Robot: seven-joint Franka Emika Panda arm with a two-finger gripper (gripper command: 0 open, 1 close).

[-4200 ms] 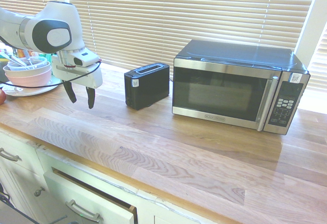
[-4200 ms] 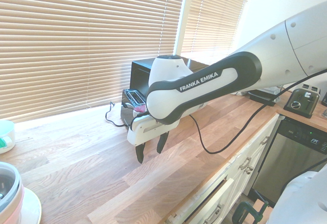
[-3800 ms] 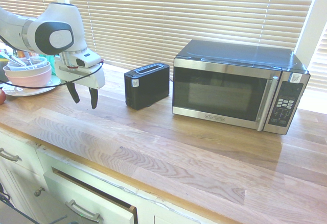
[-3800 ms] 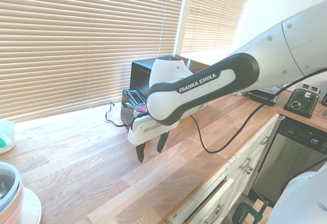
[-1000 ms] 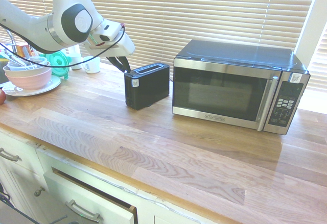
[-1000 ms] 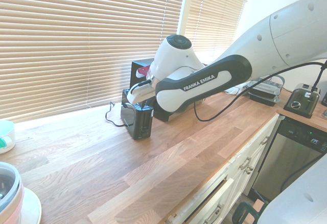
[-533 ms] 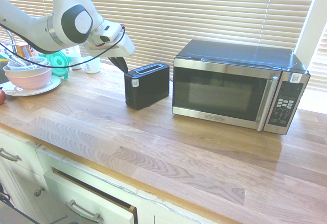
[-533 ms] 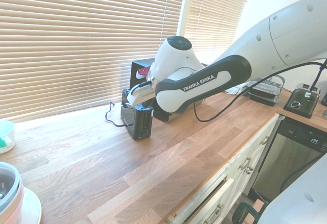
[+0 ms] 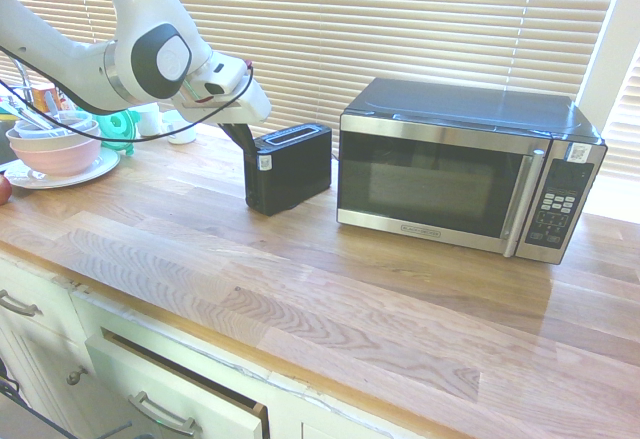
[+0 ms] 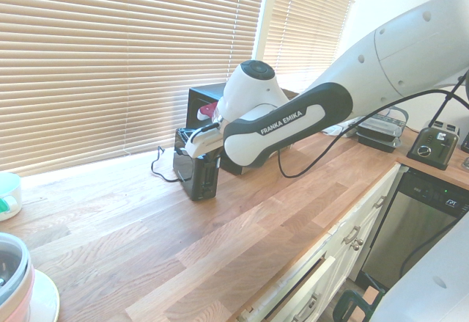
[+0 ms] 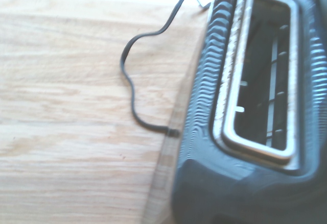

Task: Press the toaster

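The gripper [image 9: 243, 139] has travelled from open counter [image 9: 330, 289], well away from the toaster [image 9: 288, 167], up and across to that toaster's near end. In the last second it has dropped lower, so the toaster's end now sits directly beneath and against it.

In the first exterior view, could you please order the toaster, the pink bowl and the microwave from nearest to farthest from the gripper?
1. Toaster, right beside the gripper.
2. Microwave, beyond the toaster, right.
3. Pink bowl, on the plate far left.
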